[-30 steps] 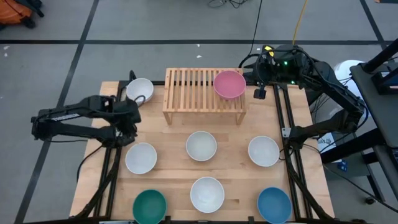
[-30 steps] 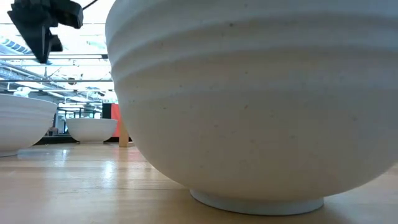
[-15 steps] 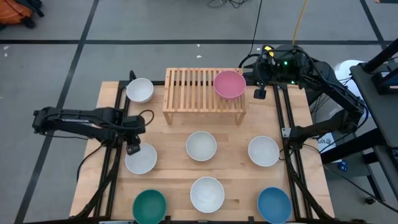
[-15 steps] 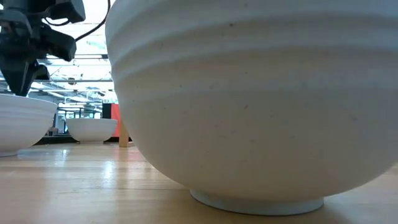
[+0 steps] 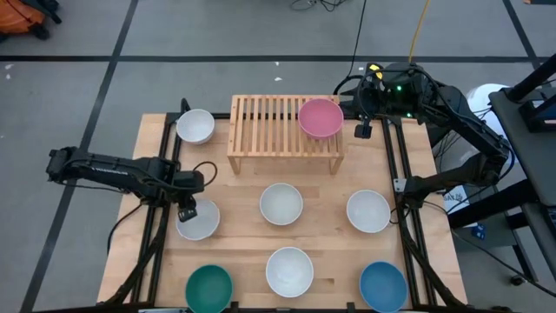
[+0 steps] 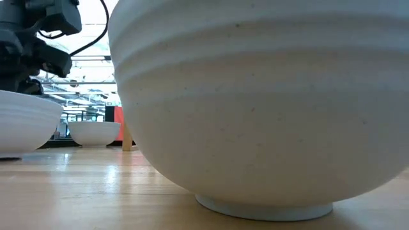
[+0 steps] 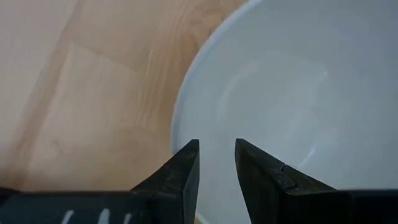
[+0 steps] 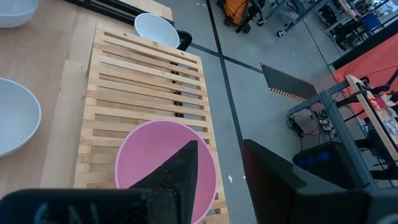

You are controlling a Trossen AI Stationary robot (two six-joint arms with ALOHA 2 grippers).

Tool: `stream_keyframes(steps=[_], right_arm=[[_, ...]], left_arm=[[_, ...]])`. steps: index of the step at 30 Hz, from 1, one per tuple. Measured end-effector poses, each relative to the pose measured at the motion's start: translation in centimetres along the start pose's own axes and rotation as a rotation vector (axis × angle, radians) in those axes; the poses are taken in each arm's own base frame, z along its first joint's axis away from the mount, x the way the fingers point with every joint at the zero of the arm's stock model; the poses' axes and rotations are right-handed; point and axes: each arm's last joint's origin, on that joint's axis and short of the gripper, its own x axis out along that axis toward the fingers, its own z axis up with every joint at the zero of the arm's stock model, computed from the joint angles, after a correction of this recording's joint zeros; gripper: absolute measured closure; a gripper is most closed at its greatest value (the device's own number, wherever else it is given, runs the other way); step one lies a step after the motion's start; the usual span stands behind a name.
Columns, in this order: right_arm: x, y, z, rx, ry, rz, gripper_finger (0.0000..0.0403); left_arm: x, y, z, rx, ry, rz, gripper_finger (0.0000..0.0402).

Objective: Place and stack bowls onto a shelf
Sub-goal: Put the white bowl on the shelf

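Observation:
My left gripper (image 5: 187, 209) (image 7: 216, 168) is down at the far left rim of a white bowl (image 5: 200, 221) (image 6: 25, 124) in the table's left middle, still open. A pink bowl (image 5: 320, 117) (image 8: 165, 163) sits on the right end of the light wooden slatted shelf (image 5: 269, 122) (image 8: 143, 68). My right gripper (image 5: 363, 130) (image 8: 219, 155) waits open just off the shelf's right end, touching nothing. Other white bowls (image 5: 195, 126) (image 5: 281, 203) (image 5: 367, 210) (image 5: 289, 270), a teal bowl (image 5: 209, 289) and a blue bowl (image 5: 383, 286) rest on the table. My left gripper is open at the white bowl's rim (image 7: 177, 134), both fingertips over the inside of the bowl. The fingers come from above, pointing down. In the low view the bowl's side under the gripper stands a little raised.
The shelf's left and middle slats (image 5: 261, 117) are bare. The large white bowl (image 6: 268, 108) fills most of the low view. Black frame rails (image 5: 161, 235) (image 5: 404, 217) run along both table sides.
My left gripper moved from beside the far left white bowl toward the near edge and dropped onto the left middle white bowl's rim. In the low view that bowl now sits a little higher and tilted.

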Motion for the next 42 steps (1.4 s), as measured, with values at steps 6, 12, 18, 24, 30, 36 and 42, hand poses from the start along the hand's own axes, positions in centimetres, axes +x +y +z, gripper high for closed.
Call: stream_keyframes(steps=[6, 12, 18, 24, 30, 36, 42], right_arm=[[0.0, 0.0, 0.0, 0.000, 0.000, 0.000, 0.0282], [0.0, 0.0, 0.0, 0.000, 0.000, 0.000, 0.0282], [0.0, 0.0, 0.0, 0.000, 0.000, 0.000, 0.0282], [0.0, 0.0, 0.0, 0.000, 0.000, 0.000, 0.0282], [0.0, 0.0, 0.0, 0.000, 0.000, 0.000, 0.0282], [0.0, 0.0, 0.0, 0.000, 0.000, 0.000, 0.0282], [0.0, 0.0, 0.0, 0.000, 0.000, 0.000, 0.0282]], left_arm=[[-0.1, -0.5, 0.6, -0.083, -0.047, -0.077, 0.0293], [-1.4, -1.2, 1.3, -0.041, -0.107, -0.110, 0.0293], [-2.9, -1.4, 1.6, 0.043, -0.162, -0.013, 0.0293], [-2.3, -0.7, 0.8, 0.033, -0.011, 0.088, 0.0293], [-1.8, -0.8, 1.2, 0.057, 0.018, 0.109, 0.0293], [-0.5, -0.4, 0.9, 0.048, 0.086, 0.118, 0.0293], [0.0, -0.3, 0.9, -0.020, 0.078, 0.130, 0.0293]])
